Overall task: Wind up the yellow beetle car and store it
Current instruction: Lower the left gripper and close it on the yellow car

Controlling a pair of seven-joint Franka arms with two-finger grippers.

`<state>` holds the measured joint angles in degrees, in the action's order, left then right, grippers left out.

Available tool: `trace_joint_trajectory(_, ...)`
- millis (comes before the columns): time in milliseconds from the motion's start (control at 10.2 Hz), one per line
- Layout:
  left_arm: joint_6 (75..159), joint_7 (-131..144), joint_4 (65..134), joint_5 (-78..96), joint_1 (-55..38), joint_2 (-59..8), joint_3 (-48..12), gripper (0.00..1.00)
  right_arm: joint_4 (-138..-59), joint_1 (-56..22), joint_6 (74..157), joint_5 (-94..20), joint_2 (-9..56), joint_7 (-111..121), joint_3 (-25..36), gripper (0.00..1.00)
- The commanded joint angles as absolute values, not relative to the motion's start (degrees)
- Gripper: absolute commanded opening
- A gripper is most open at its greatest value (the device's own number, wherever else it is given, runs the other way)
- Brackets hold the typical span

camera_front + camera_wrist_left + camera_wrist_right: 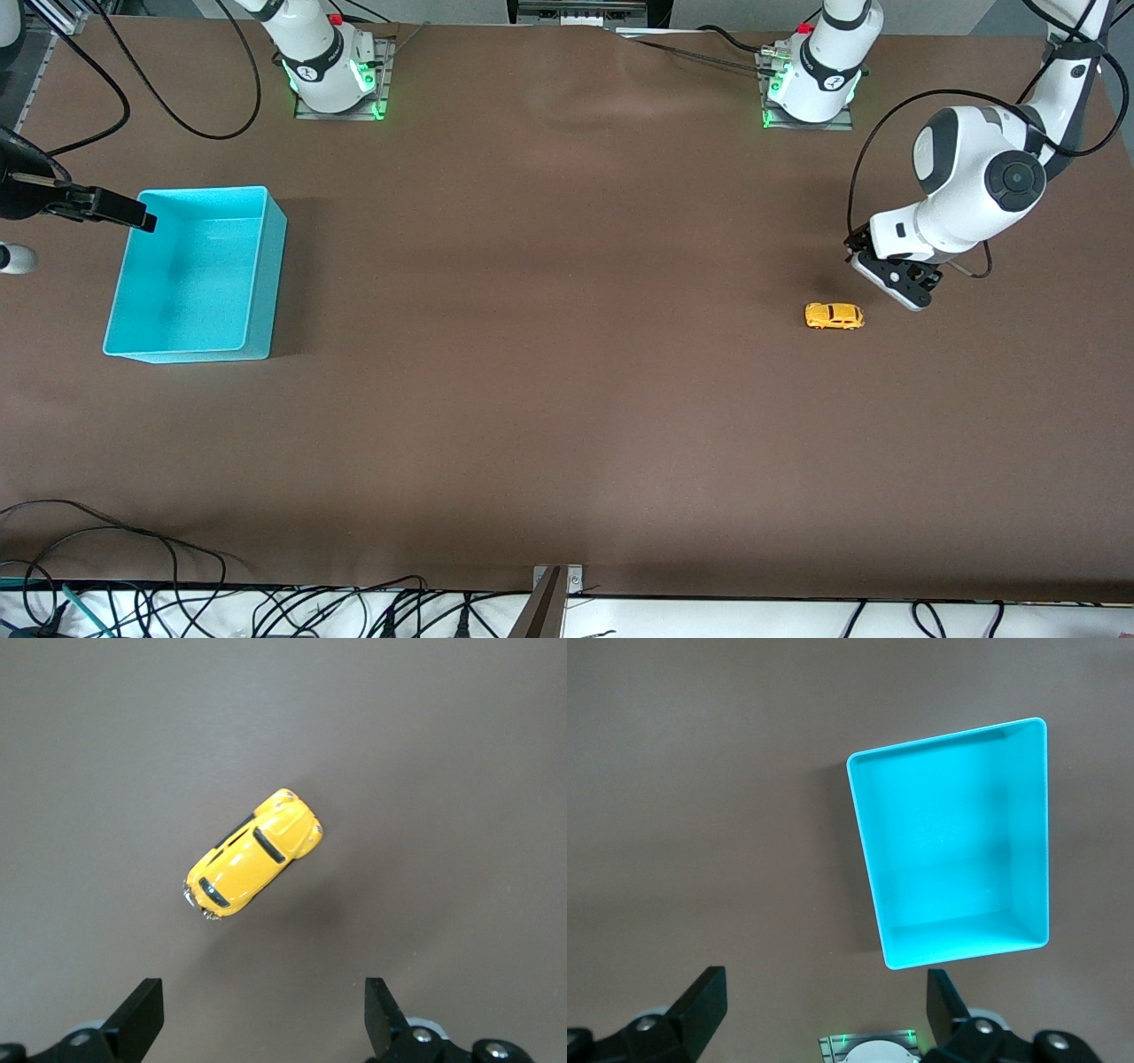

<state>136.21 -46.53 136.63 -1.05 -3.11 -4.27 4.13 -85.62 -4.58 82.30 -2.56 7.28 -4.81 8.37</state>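
L claw [897,282] wide open, empty, over desk [567,399] at car's [834,315] 1 o'clock; R claw [133,215] open, empty, over bin's [262,266] rim.

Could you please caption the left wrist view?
Open left tool above the small yellow beetle-shaped toy car on the brown table.

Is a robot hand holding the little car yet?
No. The car sits on the table. The left gripper is open above it; the right gripper is open, empty.
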Motion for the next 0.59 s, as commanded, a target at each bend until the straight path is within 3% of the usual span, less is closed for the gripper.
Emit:
trace_joint_trajectory(0, 139.47, -59.27, 137.02, -2.28, -2.99, -5.71, 4.13, 1.00, -86.04, -4.39, 82.27, -3.69, 6.86, -5.71, 8.35, 1.00)
trace_joint_trajectory(492, 148.87, -82.05, 136.76, -2.20, -2.90, -11.33, 4.13, 1.00, -86.04, -4.39, 82.27, -3.69, 6.86, -5.71, 8.35, 1.00)
